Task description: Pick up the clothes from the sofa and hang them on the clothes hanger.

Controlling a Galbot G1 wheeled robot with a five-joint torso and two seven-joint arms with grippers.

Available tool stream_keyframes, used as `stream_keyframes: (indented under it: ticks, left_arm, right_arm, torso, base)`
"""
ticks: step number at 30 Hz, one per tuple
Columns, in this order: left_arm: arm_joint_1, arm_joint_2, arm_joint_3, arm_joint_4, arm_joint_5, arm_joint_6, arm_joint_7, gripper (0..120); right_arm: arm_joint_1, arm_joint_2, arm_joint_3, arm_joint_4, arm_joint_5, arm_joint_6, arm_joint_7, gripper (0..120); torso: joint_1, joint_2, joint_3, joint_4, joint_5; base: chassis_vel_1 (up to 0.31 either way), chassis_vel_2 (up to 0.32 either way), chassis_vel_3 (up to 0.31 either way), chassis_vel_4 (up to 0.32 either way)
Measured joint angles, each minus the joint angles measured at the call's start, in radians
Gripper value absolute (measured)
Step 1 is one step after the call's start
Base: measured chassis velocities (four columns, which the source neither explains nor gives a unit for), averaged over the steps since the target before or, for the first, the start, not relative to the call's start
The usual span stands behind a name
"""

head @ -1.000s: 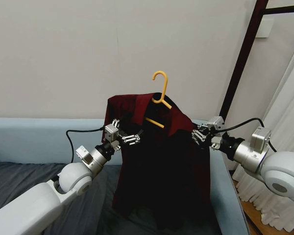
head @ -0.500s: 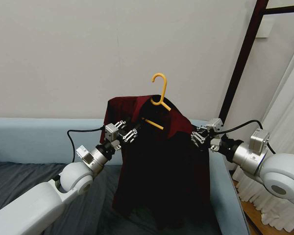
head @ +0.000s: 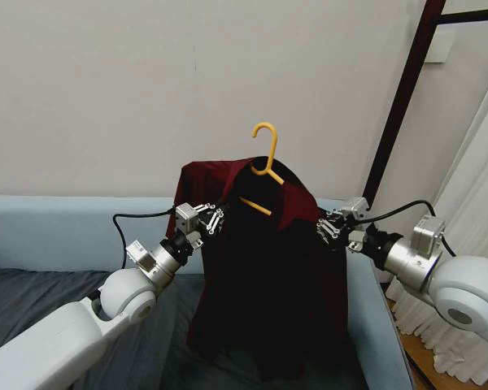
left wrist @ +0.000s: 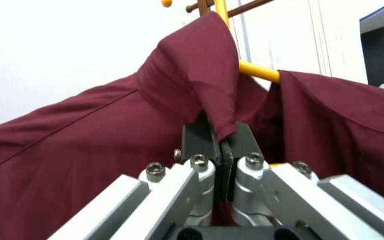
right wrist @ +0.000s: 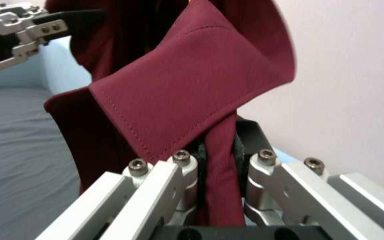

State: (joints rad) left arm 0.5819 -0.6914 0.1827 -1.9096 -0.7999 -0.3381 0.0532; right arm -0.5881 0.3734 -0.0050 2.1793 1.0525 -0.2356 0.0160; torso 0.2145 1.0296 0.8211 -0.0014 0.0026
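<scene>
A dark red shirt (head: 268, 268) hangs over a yellow hanger (head: 266, 158), held up in the air above the sofa. My left gripper (head: 211, 218) is shut on the shirt's front edge below the collar, on the shirt's left side. In the left wrist view the left gripper (left wrist: 223, 142) pinches a fold of the shirt (left wrist: 78, 150), with the hanger's arm (left wrist: 258, 71) just behind. My right gripper (head: 327, 227) is shut on the shirt's right edge. In the right wrist view the right gripper (right wrist: 218, 150) clamps the shirt (right wrist: 178, 90) under its collar flap, and the left gripper (right wrist: 58, 25) shows farther off.
A light blue sofa (head: 57, 231) with a dark grey seat (head: 32, 301) lies below and behind the shirt. A dark wooden post (head: 400, 101) rises at the right against the wall. White curtains (head: 480, 187) hang at the far right.
My left gripper has risen a little and tilted upward against the shirt's front edge. The right gripper has barely moved. The shirt and hanger stay held up.
</scene>
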Motion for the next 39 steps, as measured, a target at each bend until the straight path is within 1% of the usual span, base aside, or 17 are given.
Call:
stream_keyframes:
  ticks: [6, 8, 9, 13, 14, 17, 19, 21, 24, 25, 28, 29, 32, 34, 37, 38, 39]
  left_arm:
    - [0.021, 0.012, 0.0, -0.02, -0.015, 0.032, -0.011, 0]
    - [0.027, 0.026, 0.0, -0.023, -0.028, 0.052, -0.011, 5]
    - [0.027, 0.026, 0.0, -0.023, -0.028, 0.052, -0.011, 5]
    - [0.043, 0.059, -0.009, -0.046, -0.033, 0.085, -0.023, 23]
    - [0.043, 0.059, -0.009, -0.046, -0.033, 0.085, -0.023, 23]
    - [0.056, 0.074, -0.021, -0.064, -0.033, 0.099, -0.046, 37]
    - [0.061, 0.077, -0.026, -0.069, -0.033, 0.101, -0.055, 40]
    - [0.086, 0.086, -0.049, -0.084, -0.033, 0.106, -0.078, 50]
    - [0.171, 0.099, -0.115, -0.124, -0.034, 0.137, -0.118, 63]
    - [0.171, 0.099, -0.115, -0.124, -0.034, 0.137, -0.118, 63]
    - [0.288, 0.111, -0.189, -0.182, -0.032, 0.205, -0.173, 77]
    - [0.288, 0.111, -0.189, -0.182, -0.032, 0.205, -0.173, 77]
    - [0.406, 0.094, -0.268, -0.233, -0.02, 0.218, -0.251, 91]
    - [0.433, 0.084, -0.281, -0.24, -0.01, 0.216, -0.269, 94]
    - [0.538, 0.044, -0.321, -0.246, 0.064, 0.183, -0.324, 105]
    - [0.538, 0.044, -0.321, -0.246, 0.064, 0.183, -0.324, 105]
    - [0.586, 0.023, -0.343, -0.246, 0.086, 0.174, -0.34, 108]
  right_arm:
    - [-0.002, -0.002, 0.0, -0.006, -0.003, -0.002, 0.003, 8]
    - [-0.005, -0.001, 0.0, -0.008, -0.004, -0.002, 0.005, 8]
    - [-0.005, -0.001, 0.0, -0.008, -0.004, -0.002, 0.005, 8]
    - [-0.009, -0.002, 0.005, -0.018, -0.01, -0.002, 0.005, 8]
    - [-0.009, -0.002, 0.005, -0.018, -0.01, -0.002, 0.005, 8]
    - [-0.009, 0.002, 0.007, -0.029, -0.018, -0.001, 0.007, 8]
    - [-0.01, 0.003, 0.007, -0.032, -0.02, -0.001, 0.008, 8]
    - [-0.011, 0.0, 0.008, -0.035, -0.027, -0.001, 0.011, 8]
    - [-0.017, -0.007, 0.017, -0.034, -0.03, -0.006, 0.031, 8]
    - [-0.017, -0.007, 0.017, -0.034, -0.03, -0.006, 0.031, 8]
    - [-0.026, -0.011, 0.028, -0.022, -0.027, -0.032, 0.078, 8]
    - [-0.026, -0.011, 0.028, -0.022, -0.027, -0.032, 0.078, 8]
    - [-0.042, -0.011, 0.05, -0.002, -0.015, -0.058, 0.134, 8]
    - [-0.05, -0.011, 0.062, 0.006, -0.013, -0.072, 0.146, 8]
    - [-0.085, -0.017, 0.125, 0.051, 0.011, -0.172, 0.192, 8]
    - [-0.085, -0.017, 0.125, 0.051, 0.011, -0.172, 0.192, 8]
    - [-0.096, -0.018, 0.151, 0.071, 0.022, -0.208, 0.216, 8]
  torso:
    - [0.0, 0.0, 0.0, -0.0001, 0.0]
    - [0.0, 0.0, 0.0, -0.0001, -0.0001]
    - [0.0, 0.0, 0.0, -0.0001, -0.0001]
    - [0.0, 0.0, 0.0, 0.0001, 0.0]
    - [0.0, 0.0, 0.0, 0.0001, 0.0]
    - [0.0, 0.0, 0.0, 0.0, 0.0]
    - [0.0, 0.0, 0.0, 0.0001, 0.0]
    - [0.0, 0.0, 0.0, -0.0001, 0.0]
    - [0.0, 0.0, 0.0, -0.0001, -0.0001]
    - [0.0, 0.0, 0.0, -0.0001, -0.0001]
    - [0.0, 0.0, 0.0, 0.0002, -0.0001]
    - [0.0, 0.0, 0.0, 0.0002, -0.0001]
    - [0.0, 0.0, 0.0, 0.0002, 0.0001]
    - [0.0, 0.0, 0.0, 0.0, 0.0001]
    - [0.0, 0.0, 0.0, -0.0002, -0.0001]
    - [0.0, 0.0, 0.0, -0.0002, -0.0001]
    - [0.0, 0.0, 0.0, -0.0003, 0.0002]
  base:
    - [0.0, 0.0, 0.0, 0.0]
    - [0.0, 0.0, 0.0, 0.0]
    - [0.0, 0.0, 0.0, 0.0]
    - [0.0, 0.0, 0.0, 0.0]
    - [0.0, 0.0, 0.0, 0.0]
    - [0.0, 0.0, 0.0, 0.0]
    - [0.0, 0.0, 0.0, 0.0]
    - [0.0, 0.0, 0.0, 0.0]
    - [0.0, 0.0, 0.0, 0.0]
    - [0.0, 0.0, 0.0, 0.0]
    - [0.0, 0.0, 0.0, 0.0]
    - [0.0, 0.0, 0.0, 0.0]
    - [0.0, 0.0, 0.0, 0.0]
    - [0.0, 0.0, 0.0, 0.0]
    - [0.0, 0.0, 0.0, 0.0]
    - [0.0, 0.0, 0.0, 0.0]
    - [0.0, 0.0, 0.0, 0.0]
